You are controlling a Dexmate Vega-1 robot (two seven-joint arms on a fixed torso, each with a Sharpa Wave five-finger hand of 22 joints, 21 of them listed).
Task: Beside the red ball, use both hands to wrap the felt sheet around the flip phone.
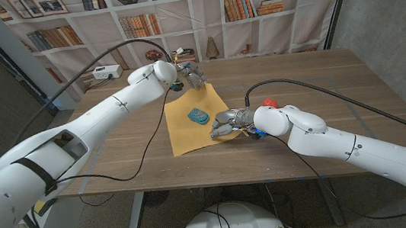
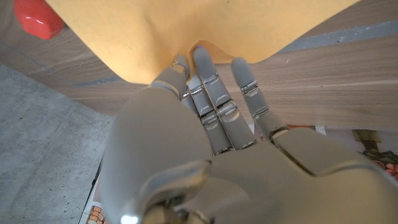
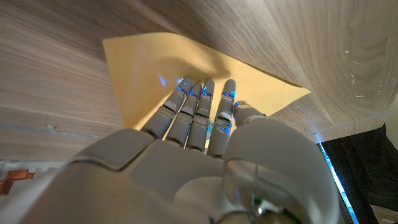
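A yellow felt sheet [image 1: 186, 135] lies on the wooden table with a teal flip phone [image 1: 198, 115] on its middle. The red ball [image 1: 268, 103] sits just right of the sheet, partly behind my right wrist, and also appears as the red ball [image 2: 37, 18]. My left hand [image 1: 193, 77] is at the sheet's far edge. Its fingertips [image 2: 200, 57] meet the felt sheet [image 2: 186, 22], whose edge curls up against them; the thumb is hidden. My right hand [image 1: 230, 120] is at the sheet's right edge, its fingers [image 3: 199, 102] lying on the felt sheet [image 3: 149, 68].
The table [image 1: 321, 77] stretches bare to the right and far side. Black cables [image 1: 109, 167] run over its left part. A white power strip [image 1: 106, 73] lies at the far left edge, and a bookshelf backdrop stands behind.
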